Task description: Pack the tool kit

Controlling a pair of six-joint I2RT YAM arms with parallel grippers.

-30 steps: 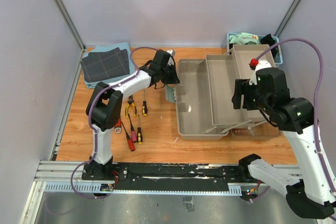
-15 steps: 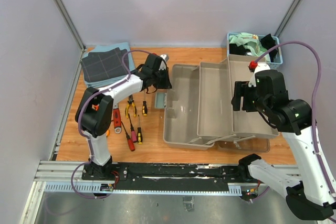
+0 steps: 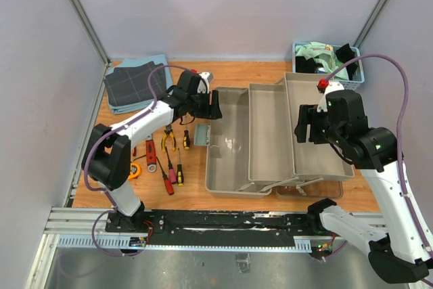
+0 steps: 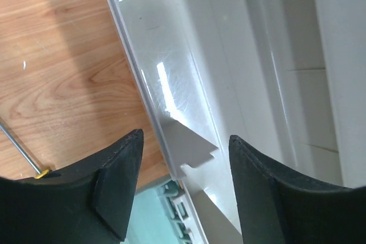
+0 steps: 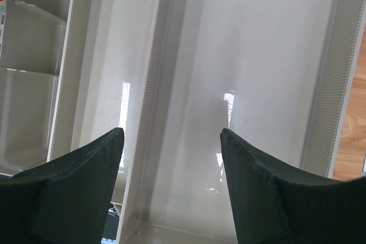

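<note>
1. Overhead, the toolbox (image 3: 230,167) stands open on the right half of the table (image 3: 257,76), with its fold-out trays stepped out toward the right.
2. The pliers (image 3: 168,141), red-handled wrench (image 3: 150,154), small screwdrivers (image 3: 179,167) and orange tape measure (image 3: 135,170) lie on the table left of the box, outside it.
3. The left gripper (image 3: 215,104) sits at the far left rim of the box. The right gripper (image 3: 302,125) hangs above the trays.
4. The blue basket (image 3: 325,59) stands at the far right corner. The folded cloths (image 3: 135,82) lie at the far left.
5. Left wrist view: the left gripper (image 4: 184,136) has its jaws apart. The box's rim (image 4: 171,135) runs between the two fingers, and neither finger clamps it. Bare wood shows to the left of the rim.
6. Right wrist view: the right gripper (image 5: 171,132) has its jaws wide apart and holds nothing. An empty tray (image 5: 257,84) lies below it.
</note>
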